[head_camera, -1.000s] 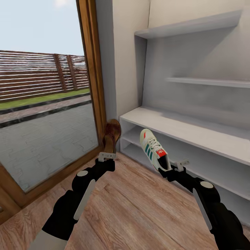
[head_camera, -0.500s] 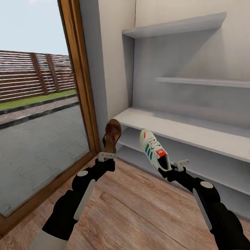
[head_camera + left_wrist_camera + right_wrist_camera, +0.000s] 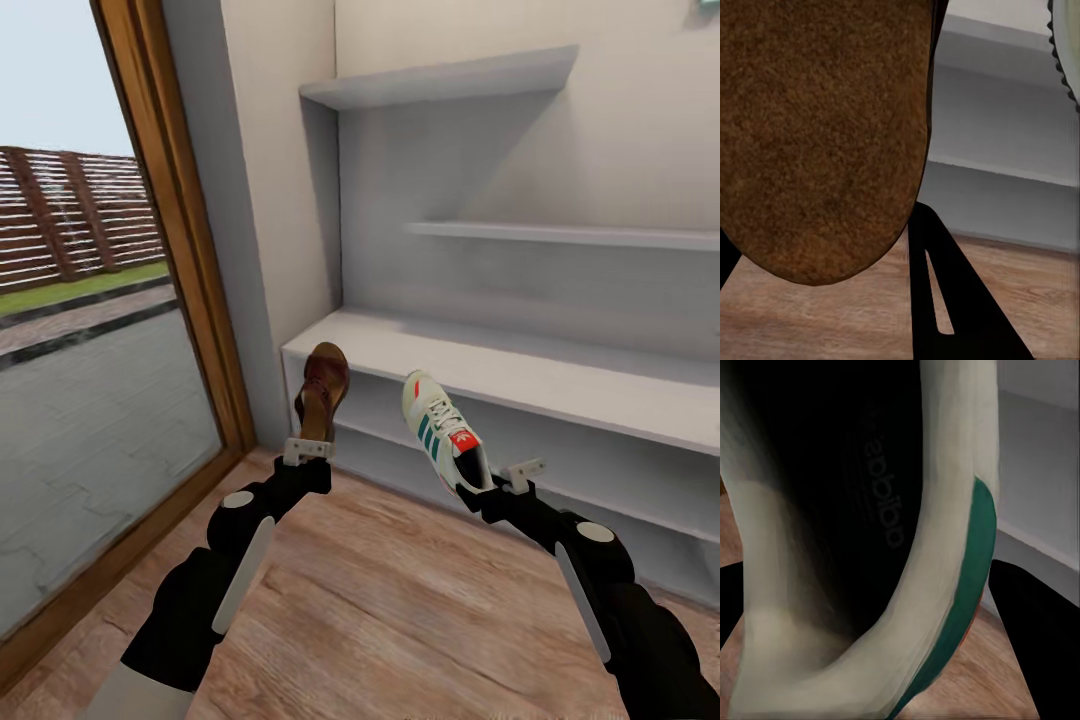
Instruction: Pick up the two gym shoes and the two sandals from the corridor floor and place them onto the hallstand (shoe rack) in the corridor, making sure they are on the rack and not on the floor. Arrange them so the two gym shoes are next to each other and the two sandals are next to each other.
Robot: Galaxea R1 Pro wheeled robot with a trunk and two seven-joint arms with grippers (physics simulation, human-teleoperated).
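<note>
Head view: left gripper (image 3: 306, 450) clamped on the heel end of a brown sandal (image 3: 322, 392), sandal standing nearly upright, toe up, in front of the left end of the shoe rack (image 3: 560, 375). Right gripper (image 3: 497, 478) closed on the heel of a white sneaker (image 3: 443, 430) with green stripes, toe tilted up and away toward the rack's open shelves. Both shoes held off the wood floor (image 3: 400, 600), short of the rack, well apart from each other. Bench top and the shelves in sight bare. Glass door with wooden frame (image 3: 170, 230) close on the left side. Other sandal and other sneaker not spotted.

Left wrist view: sandal sole (image 3: 825, 135) right up against the camera, one dark finger (image 3: 945, 300) beside it, rack shelf edge and floor beyond. Finger spread impossible to read here beyond contact with the sandal.

Right wrist view: sneaker's dark inside (image 3: 862, 510) and green-trimmed collar pinched close in, floor and rack behind.

Risks, as judgement: heel-only grips leave long shoes levering, so likely to swing or slip on release; upright sandal likely to tip off the shelf edge onto the floor; left arm near the door frame, possible bump; placing the two too far apart leaves no room for pairing.
</note>
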